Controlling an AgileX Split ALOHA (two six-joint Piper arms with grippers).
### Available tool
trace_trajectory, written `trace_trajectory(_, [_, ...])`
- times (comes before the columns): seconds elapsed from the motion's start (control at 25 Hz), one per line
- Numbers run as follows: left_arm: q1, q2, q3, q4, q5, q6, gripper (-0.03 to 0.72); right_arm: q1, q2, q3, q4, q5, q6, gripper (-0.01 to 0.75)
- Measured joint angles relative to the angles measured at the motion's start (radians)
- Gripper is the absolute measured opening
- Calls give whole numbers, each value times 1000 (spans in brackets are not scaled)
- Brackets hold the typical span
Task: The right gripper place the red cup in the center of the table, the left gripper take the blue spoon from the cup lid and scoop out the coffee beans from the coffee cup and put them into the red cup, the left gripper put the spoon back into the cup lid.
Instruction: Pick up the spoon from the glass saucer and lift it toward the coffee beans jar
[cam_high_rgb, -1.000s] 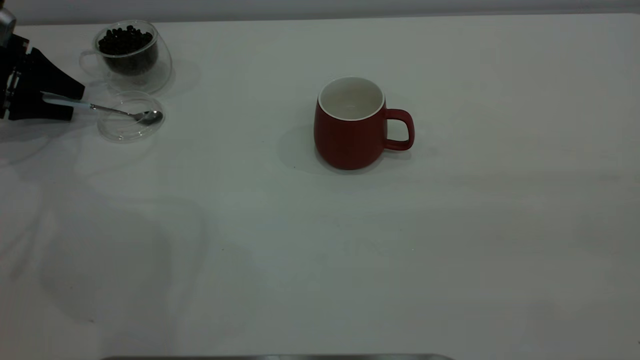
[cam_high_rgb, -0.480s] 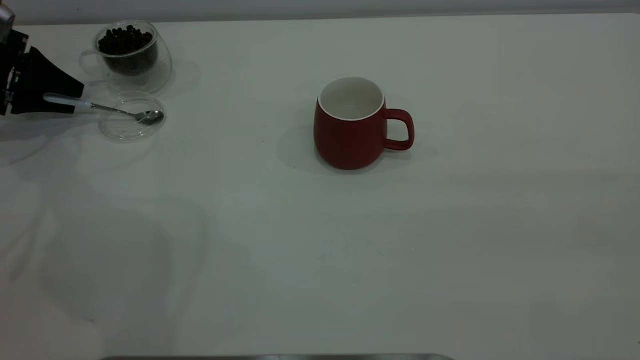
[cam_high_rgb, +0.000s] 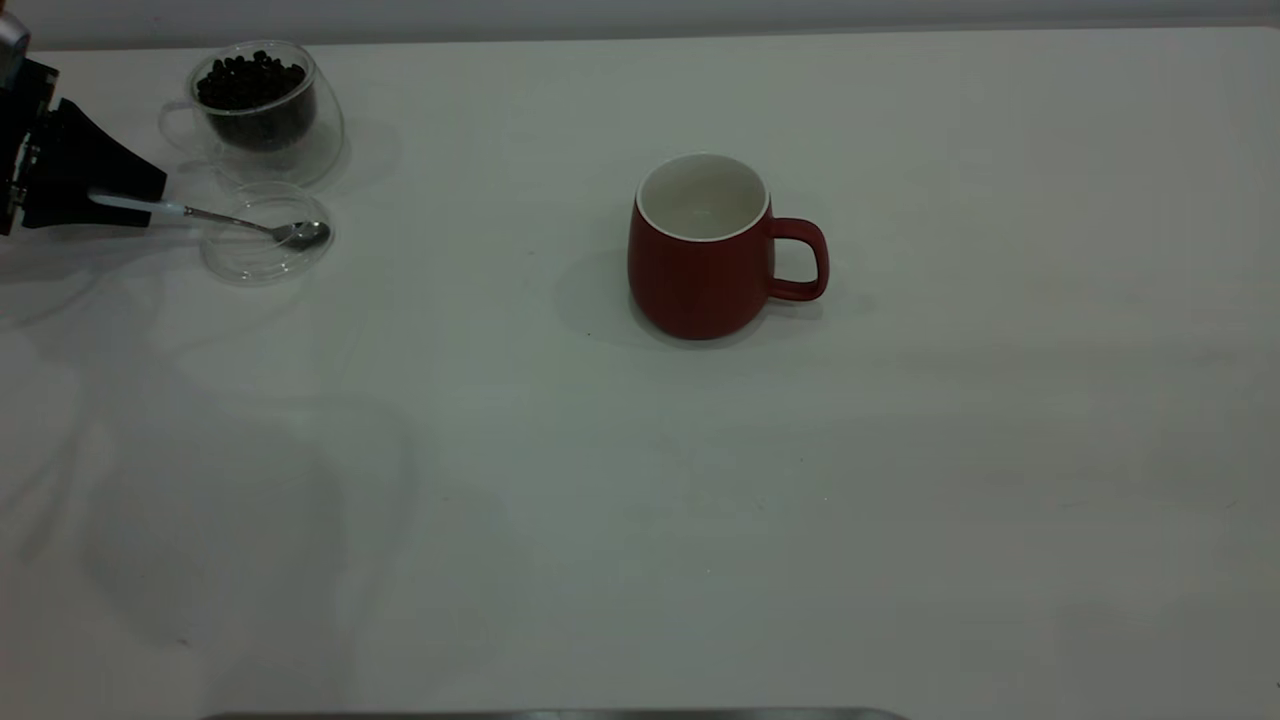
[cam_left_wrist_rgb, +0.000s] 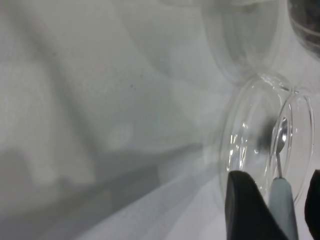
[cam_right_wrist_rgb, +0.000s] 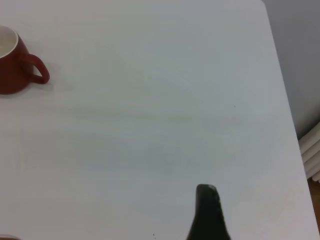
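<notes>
Blue spoon (cam_high_rgb: 150, 207) is lying with its bowl in the cup lid (cam_high_rgb: 262, 252) while I am squeezing its handle in my left gripper (cam_high_rgb: 118, 200) jaws, so next I am lifting it toward the coffee beans (cam_high_rgb: 248, 82).

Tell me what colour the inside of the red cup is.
White, like its rim; the red cup shows this best in the exterior view.
</notes>
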Motion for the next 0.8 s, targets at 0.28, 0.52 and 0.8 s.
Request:
trace_trajectory(0.28, [0,-42,0,65,0,-21,339,0,0,0,0,0,0,590])
trace_trajectory(0.52, [0,-43,0,66,0,-27,298,0,0,0,0,0,0,590])
trace_trajectory(0.8, [-3,-43,0,66,0,-30,287,0,0,0,0,0,0,590])
